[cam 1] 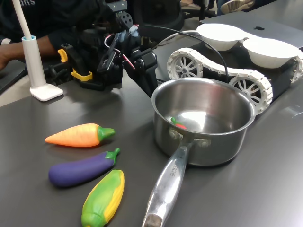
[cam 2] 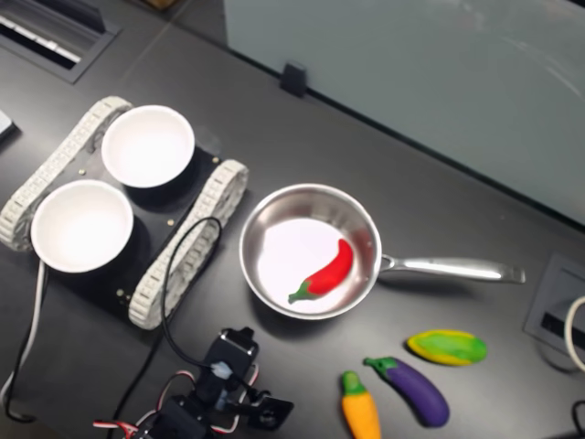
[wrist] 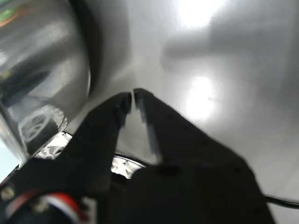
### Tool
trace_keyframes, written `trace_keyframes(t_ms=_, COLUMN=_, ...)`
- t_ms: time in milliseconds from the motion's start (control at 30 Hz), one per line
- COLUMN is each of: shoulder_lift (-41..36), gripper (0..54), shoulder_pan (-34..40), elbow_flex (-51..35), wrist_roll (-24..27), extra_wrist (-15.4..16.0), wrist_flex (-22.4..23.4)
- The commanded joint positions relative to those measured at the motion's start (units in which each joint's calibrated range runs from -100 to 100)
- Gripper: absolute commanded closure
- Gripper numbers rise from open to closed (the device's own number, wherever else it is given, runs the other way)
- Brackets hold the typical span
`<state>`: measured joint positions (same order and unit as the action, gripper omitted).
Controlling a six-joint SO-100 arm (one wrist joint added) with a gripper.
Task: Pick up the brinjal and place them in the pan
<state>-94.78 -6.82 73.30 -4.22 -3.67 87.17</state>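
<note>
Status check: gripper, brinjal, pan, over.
Gripper shut, empty, beside pan. Brinjal on table between carrot and corn. Red chilli already in pan.

Purple brinjal [cam 1: 83, 169] on table, pan [cam 1: 203, 124] upright

Dark grey tabletop [cam 2: 512, 219]; pale frosted glass partition [cam 2: 411, 73] behind

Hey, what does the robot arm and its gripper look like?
The arm is black, with red, white and black wires looping over its joints. Its gripper has two black tapered fingers. A black cable arcs away behind it.
</note>
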Motion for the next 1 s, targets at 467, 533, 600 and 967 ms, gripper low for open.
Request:
trace_keyframes(t_ms=467, shoulder_lift=7.6, gripper=53.3, shoulder_pan=-9.3, elbow_flex=-16.6, wrist_roll=-2.1, extra_wrist=0.6, wrist_flex=5.6)
trace_keyframes(t_ms=533, shoulder_lift=7.9, gripper=53.3, shoulder_pan=-11.3, elbow_flex=-17.4, wrist_roll=-2.4, extra_wrist=0.7, wrist_flex=5.5)
trace_keyframes(t_ms=600, shoulder_lift=8.4, gripper=53.3, shoulder_pan=-14.4, elbow_flex=-18.6, wrist_roll=-3.4, extra_wrist=2.2, wrist_flex=5.5)
trace_keyframes(t_ms=967, shoulder_lift=18.6, gripper=53.3, shoulder_pan=-26.0, elbow_flex=-30.4, wrist_roll=-7.0, extra_wrist=6.9, wrist_flex=6.9)
